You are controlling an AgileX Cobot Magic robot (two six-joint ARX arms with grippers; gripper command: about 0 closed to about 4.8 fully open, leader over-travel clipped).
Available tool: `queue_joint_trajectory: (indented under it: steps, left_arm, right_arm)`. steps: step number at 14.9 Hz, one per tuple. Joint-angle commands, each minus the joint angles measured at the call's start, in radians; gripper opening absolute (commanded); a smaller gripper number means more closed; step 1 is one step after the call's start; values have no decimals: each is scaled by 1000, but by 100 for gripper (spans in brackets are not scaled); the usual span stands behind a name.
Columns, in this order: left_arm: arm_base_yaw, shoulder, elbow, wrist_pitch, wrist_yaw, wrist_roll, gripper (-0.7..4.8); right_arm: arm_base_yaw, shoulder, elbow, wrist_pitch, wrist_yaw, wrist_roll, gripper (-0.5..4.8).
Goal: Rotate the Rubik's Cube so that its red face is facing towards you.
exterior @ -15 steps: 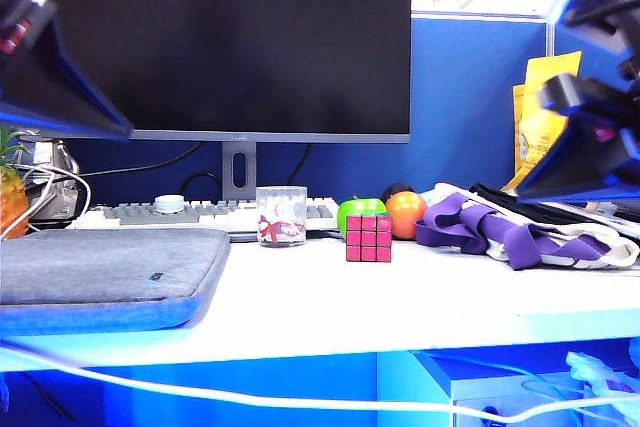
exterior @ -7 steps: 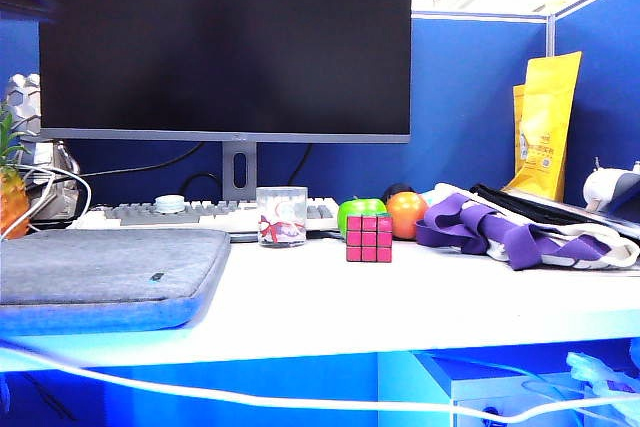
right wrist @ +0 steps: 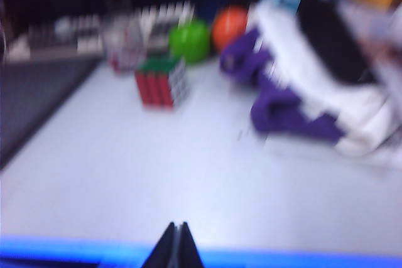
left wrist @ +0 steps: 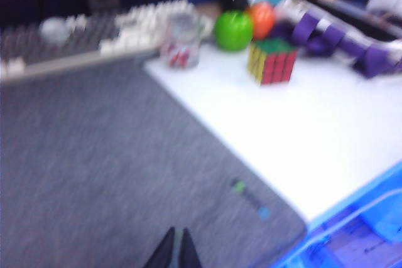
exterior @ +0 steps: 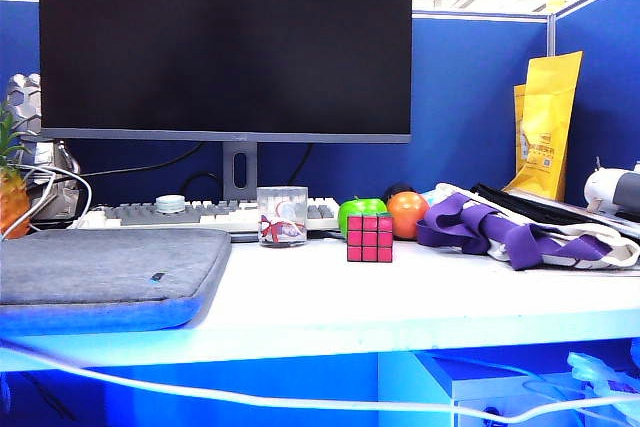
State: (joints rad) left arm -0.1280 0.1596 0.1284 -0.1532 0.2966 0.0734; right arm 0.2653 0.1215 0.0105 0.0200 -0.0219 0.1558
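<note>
The Rubik's Cube [exterior: 369, 237] sits on the white worktop [exterior: 400, 302], about mid-way across it, with its red face [exterior: 362, 238] turned toward the near edge. Just behind it are a green apple [exterior: 360, 212] and an orange fruit [exterior: 407, 214], the apple close against the cube's far side. To the cube's left stands a clear cup [exterior: 282, 216], in front of the keyboard [exterior: 190, 213] and the dark monitor [exterior: 225, 42]. A grey padded sleeve [exterior: 105, 277] covers the near left of the worktop, and a heap of purple and white fabric [exterior: 520, 227] lies on the right.

My left end effector [left wrist: 174, 252] hangs in front of the grey sleeve, well apart from the cube [left wrist: 272, 60], its two fingertips pressed together and holding nothing. From this side I see the cube's red side and a yellow one (the picture is blurred).

My right end effector [right wrist: 175, 245] hangs short of the near edge of the worktop, also clenched on nothing, tips touching. The cube [right wrist: 161, 81] lies well ahead of it, slightly to the left, red face toward me and a green top showing.
</note>
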Motion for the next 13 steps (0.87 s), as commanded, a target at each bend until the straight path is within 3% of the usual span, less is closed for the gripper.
queue_joint_trajectory:
  steps: [1,7,13]
  left_arm:
    - [71,-32,-6,-147,3,-2,-1]
    - [201,-153,-5,-197,3,-2,-1]
    - [214,-153,-6,-199,-4,-2,-2]
  right_arm:
    - [-62,-124,-10,9,2,1,0]
    - [-79,-119,-9,5,1,1,0]
    - [-74,-119,-9,-115,0,1,0]
